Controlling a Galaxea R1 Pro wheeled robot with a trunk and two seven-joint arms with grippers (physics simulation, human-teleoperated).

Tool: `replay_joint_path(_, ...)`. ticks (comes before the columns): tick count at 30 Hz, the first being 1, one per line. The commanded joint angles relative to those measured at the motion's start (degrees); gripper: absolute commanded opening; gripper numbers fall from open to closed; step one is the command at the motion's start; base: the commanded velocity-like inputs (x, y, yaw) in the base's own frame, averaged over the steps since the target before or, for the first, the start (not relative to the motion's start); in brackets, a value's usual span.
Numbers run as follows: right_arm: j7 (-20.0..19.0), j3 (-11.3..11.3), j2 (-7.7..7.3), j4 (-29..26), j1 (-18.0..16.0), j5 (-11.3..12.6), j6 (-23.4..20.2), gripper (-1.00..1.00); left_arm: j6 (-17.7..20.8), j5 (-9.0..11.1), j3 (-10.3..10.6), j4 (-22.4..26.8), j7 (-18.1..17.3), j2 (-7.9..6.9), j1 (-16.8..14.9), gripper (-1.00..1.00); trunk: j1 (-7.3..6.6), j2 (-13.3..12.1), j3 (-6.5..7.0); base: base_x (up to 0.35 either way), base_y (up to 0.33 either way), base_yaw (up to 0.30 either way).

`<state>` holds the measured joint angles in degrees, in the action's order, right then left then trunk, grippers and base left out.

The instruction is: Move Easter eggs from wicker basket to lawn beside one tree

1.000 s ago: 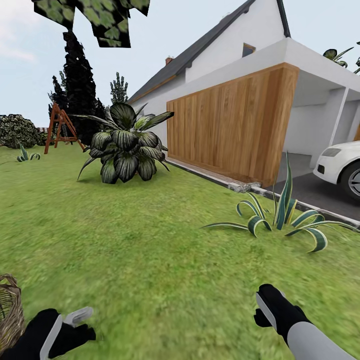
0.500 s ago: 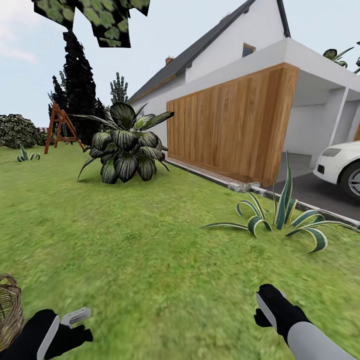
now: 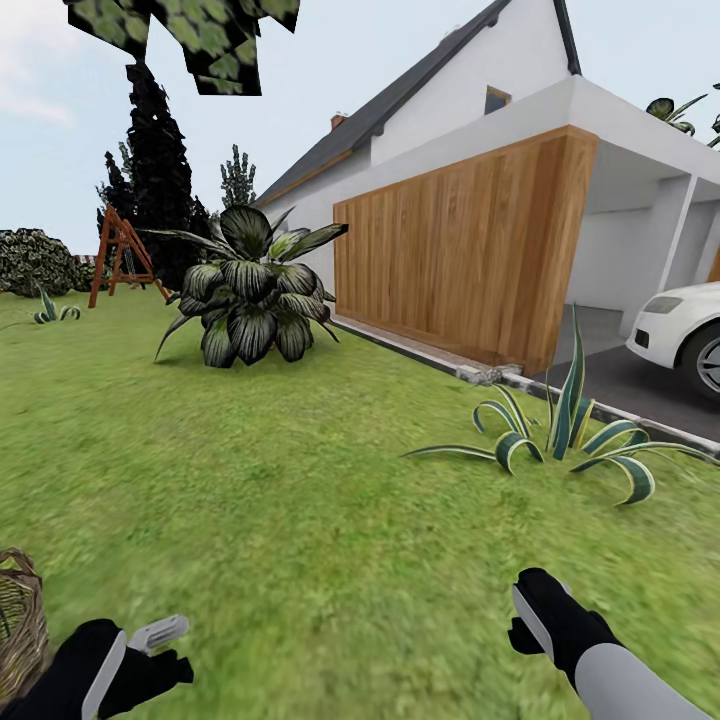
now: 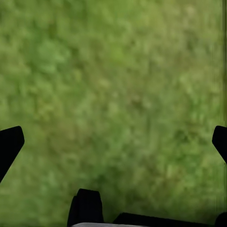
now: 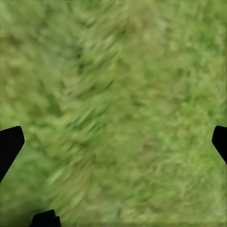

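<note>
The wicker basket (image 3: 18,615) shows as a brown woven rim at the head view's lower left edge; its inside is hidden and the Easter eggs are out of view. My left gripper (image 3: 135,652) hovers low over the lawn (image 3: 300,520), just right of the basket and apart from it. In the left wrist view the left gripper (image 4: 113,146) stands open over bare grass. My right gripper (image 3: 535,620) hangs over the grass at the lower right, and the right wrist view shows this right gripper (image 5: 113,146) open and empty too.
A spiky striped plant (image 3: 560,440) grows ahead on the right beside the driveway and a white car (image 3: 685,335). A big leafy shrub (image 3: 250,295) stands mid-left before the wood-clad house wall (image 3: 460,260). Dark leaves (image 3: 200,40) hang overhead; a black conifer (image 3: 160,180) rises behind.
The left gripper has wobbled slightly toward the basket and back. The right arm and the view are the same.
</note>
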<state>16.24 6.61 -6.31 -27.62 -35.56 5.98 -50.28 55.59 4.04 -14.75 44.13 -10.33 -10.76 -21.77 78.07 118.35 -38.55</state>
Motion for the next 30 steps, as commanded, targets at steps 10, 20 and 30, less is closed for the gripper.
replay_joint_path(10, 0.42, 0.42, -0.1, -0.07, -0.03, 0.61, -0.2, 1.0, 0.22, 0.36, -0.1, 0.07, 0.13, 1.29, -0.03, 1.0, -2.2, -3.98, 1.73, 0.0, 0.0, 0.0)
replay_joint_path(20, 0.47, 0.51, -0.02, -0.07, -0.03, 0.51, -0.17, 1.0, 0.22, 0.34, -0.04, 0.08, 0.13, 1.53, -0.03, 1.0, -4.4, -7.99, 2.88, 0.0, 0.0, 0.0)
replay_joint_path(30, 0.49, 0.47, -0.05, -0.07, -0.03, 0.5, -0.13, 1.0, 0.22, 0.31, -0.01, 0.08, 0.13, 1.61, -0.03, 1.0, -5.94, -10.8, 3.36, 0.0, 0.0, 0.0)
